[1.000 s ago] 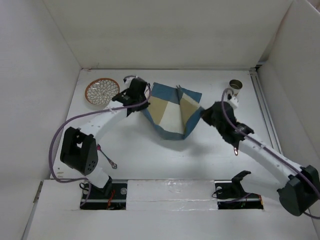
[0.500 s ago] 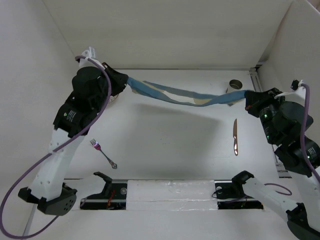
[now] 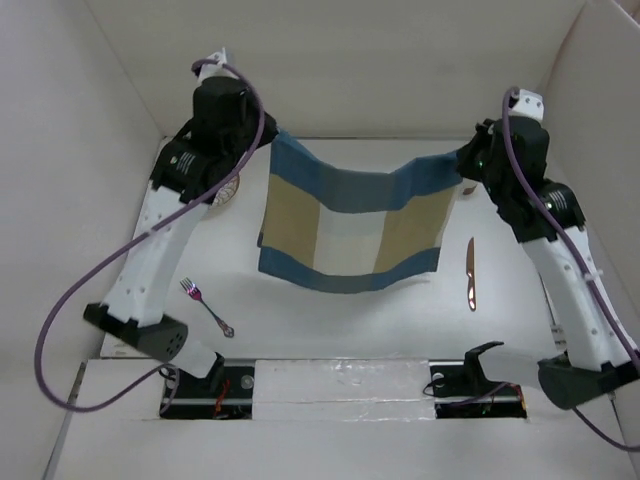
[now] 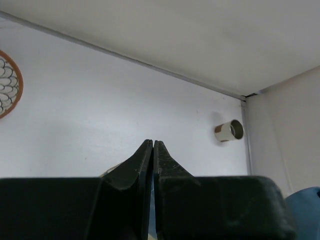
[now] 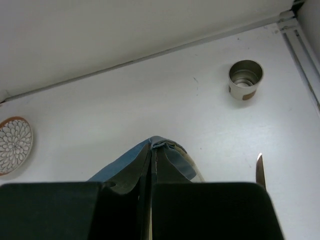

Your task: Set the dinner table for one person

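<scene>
The left gripper has its fingers pressed together on the upper left corner of the cloth mat. In the left wrist view the two dark fingers meet with almost no gap. The right gripper pinches the mat's upper right corner. Its wrist view shows a bunched blue fold of the mat caught right at the closed fingertips.

Both arms are raised high, and the mat hangs between them as a spread sheet. It has blue bands along the top and bottom, with tan and pale panels in the middle. Its top edge sags a little from corner to corner. Whether its lower edge touches the surface cannot be told.

The dinner table lies under and all around the mat, walled by white panels on three sides. A patterned plate with an orange rim sits to the left of the mat, near the back, and in the overhead view the left arm mostly hides it. A small metal cup stands right of the mat, near the back corner. A knife lies just right of the mat's lower right corner, blade pointing away from the arm bases. A fork lies left of and nearer than the mat's lower left corner, well apart from it and angled across the table.
</scene>
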Action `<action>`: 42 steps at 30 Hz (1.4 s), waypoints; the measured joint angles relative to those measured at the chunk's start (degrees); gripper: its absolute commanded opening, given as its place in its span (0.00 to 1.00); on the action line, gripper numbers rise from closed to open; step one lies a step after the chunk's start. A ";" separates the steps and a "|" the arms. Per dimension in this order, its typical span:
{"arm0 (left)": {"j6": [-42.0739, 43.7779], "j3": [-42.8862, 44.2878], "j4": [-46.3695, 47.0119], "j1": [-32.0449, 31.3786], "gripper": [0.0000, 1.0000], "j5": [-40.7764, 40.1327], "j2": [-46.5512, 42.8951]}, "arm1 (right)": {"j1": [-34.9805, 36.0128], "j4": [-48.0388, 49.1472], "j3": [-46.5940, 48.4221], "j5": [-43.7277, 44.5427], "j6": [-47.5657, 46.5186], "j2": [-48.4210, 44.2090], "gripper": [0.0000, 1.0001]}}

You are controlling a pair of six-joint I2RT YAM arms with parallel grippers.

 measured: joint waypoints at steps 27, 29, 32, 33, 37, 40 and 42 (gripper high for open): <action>5.31 -25.05 25.73 15.47 0.00 21.46 4.96 | -12.57 23.30 -12.02 -24.85 -2.49 17.62 0.00; 4.26 -35.47 29.18 14.75 0.00 21.33 1.51 | -12.48 25.20 -22.23 -25.03 -1.29 14.95 0.00; 2.67 -48.00 31.98 13.97 0.00 21.62 -2.54 | -11.30 26.97 -34.95 -24.24 0.74 9.84 0.28; 2.16 -51.23 32.24 13.81 0.22 21.64 -3.85 | -10.73 26.91 -38.69 -23.91 1.31 7.21 0.44; 0.66 -59.74 31.69 13.84 1.00 21.59 -10.38 | -8.52 27.34 -47.89 -22.67 2.56 -5.40 1.00; -0.59 -63.01 29.59 13.84 1.00 20.59 -19.67 | -8.39 27.30 -48.46 -21.03 3.02 -13.14 1.00; -0.87 -62.82 28.46 13.84 1.00 19.21 -25.46 | -8.39 26.93 -47.41 -19.65 3.08 -16.44 1.00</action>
